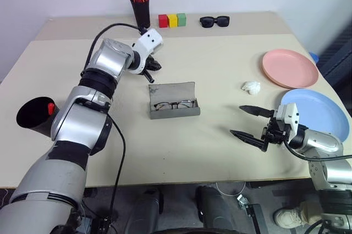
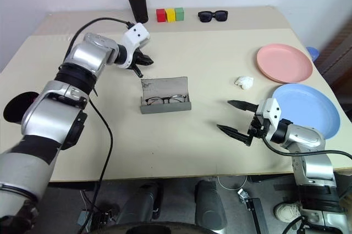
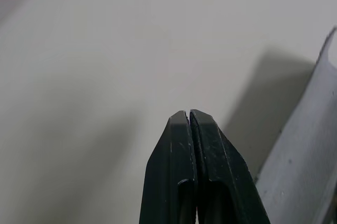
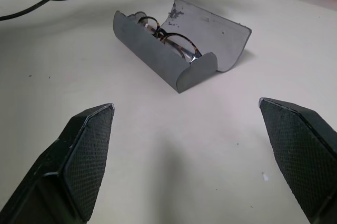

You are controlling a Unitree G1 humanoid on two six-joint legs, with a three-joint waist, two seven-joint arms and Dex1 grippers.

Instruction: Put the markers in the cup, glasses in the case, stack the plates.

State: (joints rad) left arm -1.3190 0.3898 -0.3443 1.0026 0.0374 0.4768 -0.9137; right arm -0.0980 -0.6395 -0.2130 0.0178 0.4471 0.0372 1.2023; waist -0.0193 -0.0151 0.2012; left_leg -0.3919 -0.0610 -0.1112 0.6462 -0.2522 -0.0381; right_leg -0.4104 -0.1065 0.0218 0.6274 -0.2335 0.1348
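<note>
Beige counter [image 1: 220,135]. Grey oblong spectacle case [image 1: 174,101] sits open mid-counter, lid standing up at the back; thin dark wire-framed eyeglasses [image 1: 175,104] lie inside it.

Left gripper [image 1: 152,69] hangs just behind the case's lid, near its left end; fingers [image 3: 189,161] pressed fully together, nothing between them.

Right gripper [image 1: 250,122] low over the counter to the right of the case, pointing toward it; fingers [image 4: 87,153] spread wide, empty.

Salmon-pink round plastic plate [image 1: 290,68] at far right. Light blue round plate [image 1: 322,112] just in front of it, side by side, not stacked.

Wide black cone-shaped cup [image 1: 34,114] at the counter's left edge, standing upright, a red cap showing at its rim; markers otherwise hard to make out.

Small white crumpled lump [image 1: 251,86] left of the pink plate.
</note>
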